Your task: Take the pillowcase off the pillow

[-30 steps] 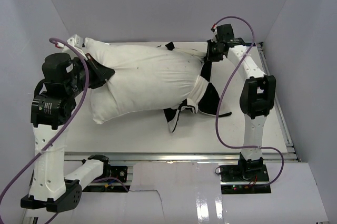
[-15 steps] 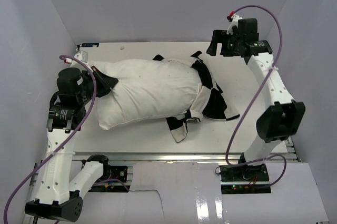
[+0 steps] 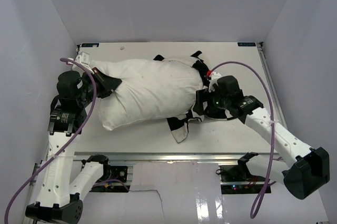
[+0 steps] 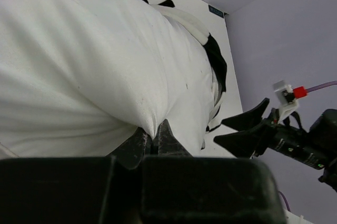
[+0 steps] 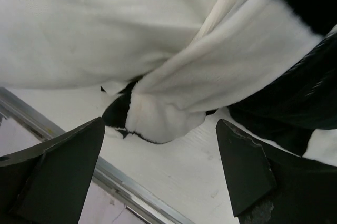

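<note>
My left pincer (image 4: 154, 134) is clamped tight on a small peak of the large, plump, off-white fabric pillow (image 3: 152, 89), right at its left end, with cloth nipped between my fingertips. The pillow hangs lengthwise over the white table (image 3: 237, 66), its left end held up well above it. Only its right end sits inside the bunched black-and-white checked fabric pillowcase (image 3: 179, 127), and the rest is bare. My right pincer (image 5: 159, 129) stands wide apart and grips nothing. It is low at the pillow's near right side, its dark fingers (image 5: 63, 166) pointing at a rolled fold of the cover. I cannot tell whether they touch it.
</note>
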`<state>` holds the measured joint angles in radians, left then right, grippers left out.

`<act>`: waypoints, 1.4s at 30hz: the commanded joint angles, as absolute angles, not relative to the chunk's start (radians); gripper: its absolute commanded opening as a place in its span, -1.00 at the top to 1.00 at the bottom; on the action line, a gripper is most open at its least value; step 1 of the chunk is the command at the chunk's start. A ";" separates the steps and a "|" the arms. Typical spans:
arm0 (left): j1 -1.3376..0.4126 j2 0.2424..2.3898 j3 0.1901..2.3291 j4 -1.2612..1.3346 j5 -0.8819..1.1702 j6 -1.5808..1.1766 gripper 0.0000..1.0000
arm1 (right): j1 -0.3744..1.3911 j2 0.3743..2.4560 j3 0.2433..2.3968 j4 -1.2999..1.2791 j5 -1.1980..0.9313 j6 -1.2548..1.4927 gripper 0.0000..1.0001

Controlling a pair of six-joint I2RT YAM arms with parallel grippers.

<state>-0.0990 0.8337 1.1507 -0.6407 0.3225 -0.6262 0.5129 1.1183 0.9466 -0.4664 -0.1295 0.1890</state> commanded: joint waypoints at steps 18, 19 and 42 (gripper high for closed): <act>-0.094 1.098 1.452 -0.670 0.253 -0.532 1.00 | 0.595 1.324 0.762 -0.191 0.325 0.334 0.83; -0.092 1.144 1.588 -0.734 0.220 -0.522 1.00 | 0.539 1.307 0.744 -0.208 0.351 0.336 0.85; -0.077 1.459 2.336 -1.005 -0.155 -0.511 1.00 | -0.396 1.336 0.719 -0.176 0.038 0.364 0.85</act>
